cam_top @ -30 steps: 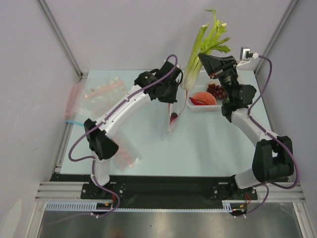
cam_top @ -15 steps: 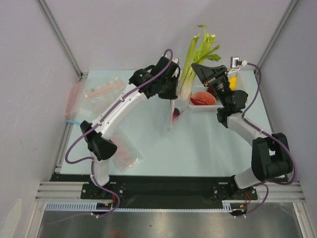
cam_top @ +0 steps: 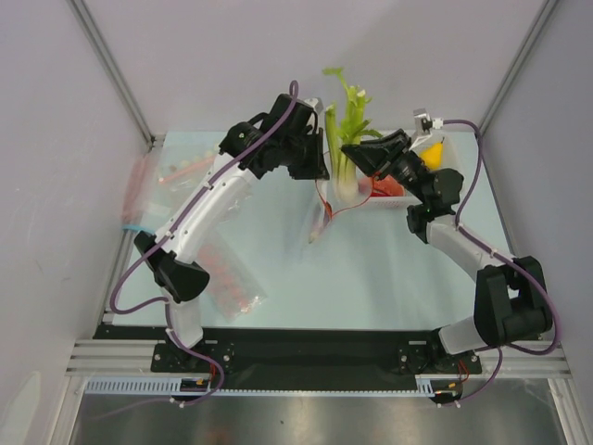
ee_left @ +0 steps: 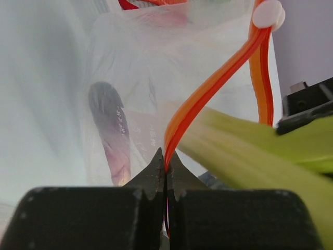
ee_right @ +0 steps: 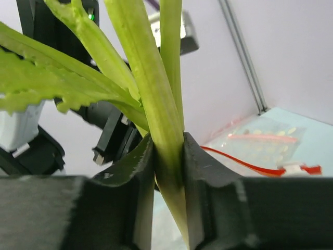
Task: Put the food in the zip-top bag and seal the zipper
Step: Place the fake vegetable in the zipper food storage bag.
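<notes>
Closest to me, a dotted bag (cam_top: 233, 289) lies flat on the table (cam_top: 389, 278) by the left arm's base, and I leave it alone. Further out, mid-table, the zip-top bag (cam_top: 318, 224) hangs by its mouth from my left gripper (ee_left: 165, 162), whose jaws are pinched tight on the red-orange zipper (ee_left: 208, 89). A dark purple-red shape shows through the plastic low in the bag, probably an eggplant (ee_left: 112, 130), though I can't confirm it. Just beyond, my right gripper (ee_right: 167, 153) is clamped on the celery stalk (ee_right: 151, 78), holding it near upright. Its pale base sits right beside the looping zipper and its leaves point up toward the back wall. I can't tell whether the base has crossed into the mouth. I judge this to be the loading step: the stalk goes in, sealing comes after. Next I need the base centred over the gap between the strips, then lowered straight down while the left keeps the mouth open. Farthest back are the tray (cam_top: 384, 204) and the yellow fruit (cam_top: 432, 154).
</notes>
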You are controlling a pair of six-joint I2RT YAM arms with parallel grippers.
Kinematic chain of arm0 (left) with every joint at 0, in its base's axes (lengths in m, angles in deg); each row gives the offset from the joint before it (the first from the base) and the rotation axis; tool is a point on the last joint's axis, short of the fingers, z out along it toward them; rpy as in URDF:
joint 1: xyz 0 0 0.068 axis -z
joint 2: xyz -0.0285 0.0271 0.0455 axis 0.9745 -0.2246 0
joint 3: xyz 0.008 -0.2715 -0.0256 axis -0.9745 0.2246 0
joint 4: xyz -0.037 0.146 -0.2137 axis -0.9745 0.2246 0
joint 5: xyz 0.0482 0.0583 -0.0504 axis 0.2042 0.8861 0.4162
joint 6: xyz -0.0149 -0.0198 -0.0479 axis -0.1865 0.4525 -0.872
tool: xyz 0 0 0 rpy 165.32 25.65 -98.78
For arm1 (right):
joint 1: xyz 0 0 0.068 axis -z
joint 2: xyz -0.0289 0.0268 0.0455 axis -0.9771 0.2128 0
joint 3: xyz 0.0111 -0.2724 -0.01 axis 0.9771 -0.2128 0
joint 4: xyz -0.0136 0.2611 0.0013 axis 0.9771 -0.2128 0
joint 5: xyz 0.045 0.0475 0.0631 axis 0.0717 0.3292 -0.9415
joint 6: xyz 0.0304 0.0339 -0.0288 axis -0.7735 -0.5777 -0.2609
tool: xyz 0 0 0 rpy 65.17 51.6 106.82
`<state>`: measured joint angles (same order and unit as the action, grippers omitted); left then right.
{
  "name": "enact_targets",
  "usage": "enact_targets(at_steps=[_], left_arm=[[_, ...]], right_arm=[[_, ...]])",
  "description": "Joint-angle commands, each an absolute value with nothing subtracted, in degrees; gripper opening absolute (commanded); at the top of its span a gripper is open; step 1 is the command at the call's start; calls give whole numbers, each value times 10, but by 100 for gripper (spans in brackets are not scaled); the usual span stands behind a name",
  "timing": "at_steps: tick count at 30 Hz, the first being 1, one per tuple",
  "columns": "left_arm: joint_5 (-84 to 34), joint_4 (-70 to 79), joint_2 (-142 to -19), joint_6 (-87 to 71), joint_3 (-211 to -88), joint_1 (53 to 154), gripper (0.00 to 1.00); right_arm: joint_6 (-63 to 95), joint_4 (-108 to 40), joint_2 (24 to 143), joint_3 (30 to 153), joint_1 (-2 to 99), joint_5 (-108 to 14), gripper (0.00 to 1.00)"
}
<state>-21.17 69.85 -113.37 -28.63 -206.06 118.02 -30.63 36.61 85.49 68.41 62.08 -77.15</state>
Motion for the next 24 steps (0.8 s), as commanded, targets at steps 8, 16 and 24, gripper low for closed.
enact_targets(at_steps=[8,16,24], left_arm=[[-231,686,-1097,-287,-2079,1168,0],[-222,677,-1101,-271,-2076,1167,0],[-212,674,-1108,-252,-2066,1167,0]], right_arm=[[-90,121,734,685,588,-839,67],[-7,-47,655,685,584,-801,78],[-51,-176,624,707,606,-728,75]])
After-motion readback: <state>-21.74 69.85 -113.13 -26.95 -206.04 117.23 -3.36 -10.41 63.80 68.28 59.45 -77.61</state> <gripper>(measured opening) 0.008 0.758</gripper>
